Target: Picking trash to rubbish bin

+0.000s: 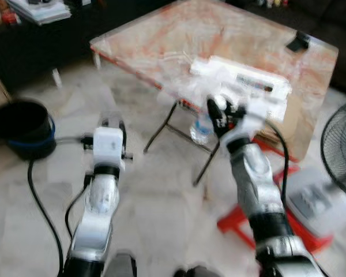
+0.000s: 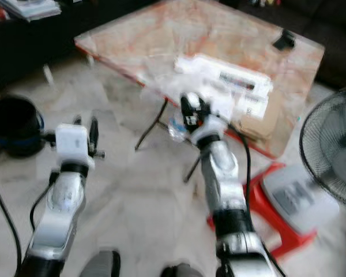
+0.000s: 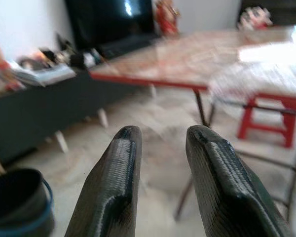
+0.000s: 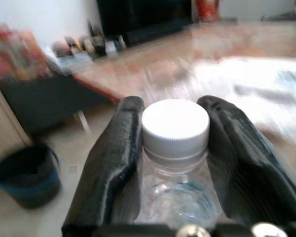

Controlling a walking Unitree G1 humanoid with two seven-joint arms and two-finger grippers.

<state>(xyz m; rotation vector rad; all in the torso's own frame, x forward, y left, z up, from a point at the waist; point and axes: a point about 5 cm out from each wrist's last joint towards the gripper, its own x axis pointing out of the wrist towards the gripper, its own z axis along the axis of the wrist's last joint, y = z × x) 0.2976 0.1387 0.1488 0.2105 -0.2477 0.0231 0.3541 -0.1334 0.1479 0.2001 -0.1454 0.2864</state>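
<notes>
A clear plastic bottle [image 4: 175,163] with a white cap [image 4: 175,126] sits between the two black fingers of my right gripper [image 4: 175,108], which is shut on it. In the left eye view that gripper [image 1: 222,115] is raised at the near edge of the folding table [image 1: 161,46], with the bottle [image 1: 200,131] hanging below it. The rubbish bin [image 1: 22,127], a black bucket with a blue band, stands on the floor at the far left. My left gripper [image 1: 112,122] is held over the floor between bin and table; its fingers [image 3: 119,168] are apart with nothing between them.
White packets and papers [image 1: 242,81] and a small black object [image 1: 299,41] lie on the table. A red stool [image 1: 242,222], a white appliance [image 1: 311,199] and a standing fan [image 1: 341,147] are on the right. A dark low cabinet [image 3: 44,113] lines the far left wall.
</notes>
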